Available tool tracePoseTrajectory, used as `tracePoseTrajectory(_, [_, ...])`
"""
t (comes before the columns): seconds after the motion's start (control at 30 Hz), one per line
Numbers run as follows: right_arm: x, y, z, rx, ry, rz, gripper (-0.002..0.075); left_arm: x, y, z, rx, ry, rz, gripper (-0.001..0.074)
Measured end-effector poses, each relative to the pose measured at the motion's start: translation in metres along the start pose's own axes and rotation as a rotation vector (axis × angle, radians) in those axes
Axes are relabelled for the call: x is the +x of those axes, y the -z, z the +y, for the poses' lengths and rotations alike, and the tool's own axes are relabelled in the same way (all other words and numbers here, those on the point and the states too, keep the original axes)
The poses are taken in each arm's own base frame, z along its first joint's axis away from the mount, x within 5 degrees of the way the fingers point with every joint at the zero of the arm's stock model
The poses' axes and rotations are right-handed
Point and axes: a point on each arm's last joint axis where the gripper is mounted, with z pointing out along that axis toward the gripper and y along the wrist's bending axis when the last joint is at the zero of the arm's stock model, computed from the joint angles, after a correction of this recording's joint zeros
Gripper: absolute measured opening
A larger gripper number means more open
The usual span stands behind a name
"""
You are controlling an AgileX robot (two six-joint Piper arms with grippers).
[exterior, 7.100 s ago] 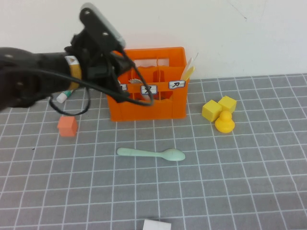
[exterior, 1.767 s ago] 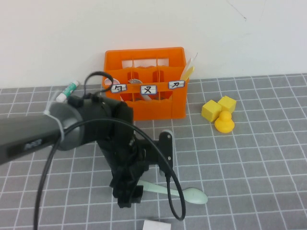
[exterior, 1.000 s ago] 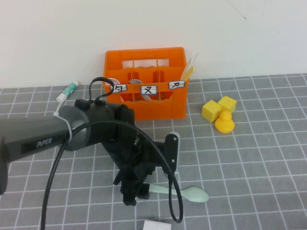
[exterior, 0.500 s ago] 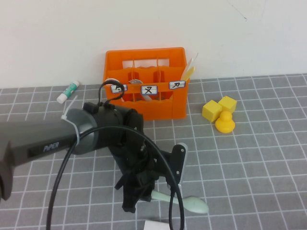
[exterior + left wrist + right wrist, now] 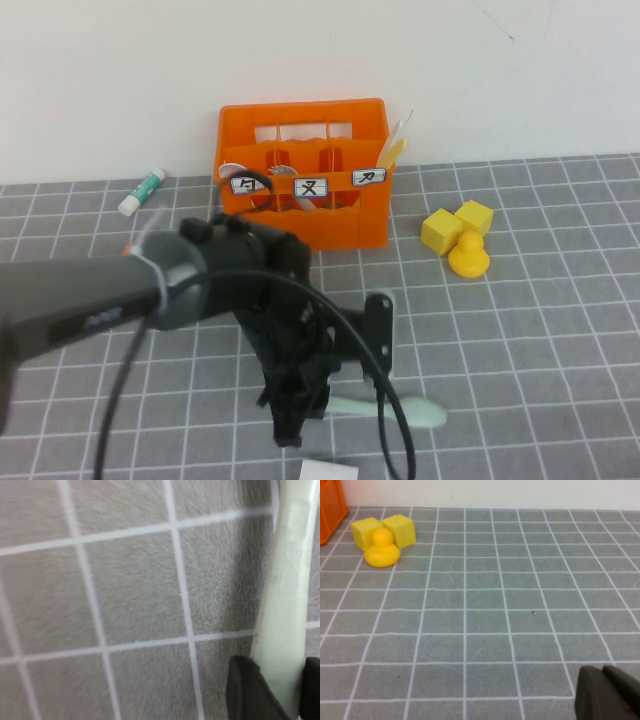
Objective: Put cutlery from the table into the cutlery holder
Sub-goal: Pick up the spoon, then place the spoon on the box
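The left gripper (image 5: pixel 272 690) is low over the table (image 5: pixel 560 330), its dark pads (image 5: pixel 247 690) pinching the handle of the mint-green spoon (image 5: pixel 287 595), whose bowl lies beyond the fingertips. The spoon looks light, stiff and smooth, so a grip across the narrow handle seems sound, though it may pivot. The cutlery holder (image 5: pixel 345 225) stands well behind. The right gripper (image 5: pixel 607 692) is parked near the table's edge; its fingers appear pressed together.
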Motion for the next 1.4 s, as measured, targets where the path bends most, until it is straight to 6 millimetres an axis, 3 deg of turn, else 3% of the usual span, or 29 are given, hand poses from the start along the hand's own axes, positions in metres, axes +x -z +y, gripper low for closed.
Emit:
tracePoseTrajectory(0.27, [0.000,0.000,0.000,0.000,0.000,0.000,-0.0003,0.022,0.042,0.012,0.036,0.254,-0.194,0.0180])
tracePoseTrajectory(0.53, [0.000,0.000,0.000,0.000,0.000,0.000,-0.0003,0.056,0.093,0.022,0.019,0.359,-0.467,0.0180])
tracePoseTrajectory(0.87, [0.000,0.000,0.000,0.000,0.000,0.000,-0.0003,0.094,0.159,0.031,-0.134,0.464,-0.810,0.0180])
tracePoseTrajectory(1.0, [0.000,0.000,0.000,0.000,0.000,0.000,-0.0003,0.105,0.162,0.031,-0.189,0.498,-0.863,0.0180])
tracePoseTrajectory(1.2, [0.000,0.000,0.000,0.000,0.000,0.000,-0.0003,0.117,0.149,0.020,-0.400,0.525,-0.949,0.0180])
tracePoseTrajectory(1.4, [0.000,0.000,0.000,0.000,0.000,0.000,-0.0003,0.126,0.143,0.022,-0.587,0.416,-0.901,0.0180])
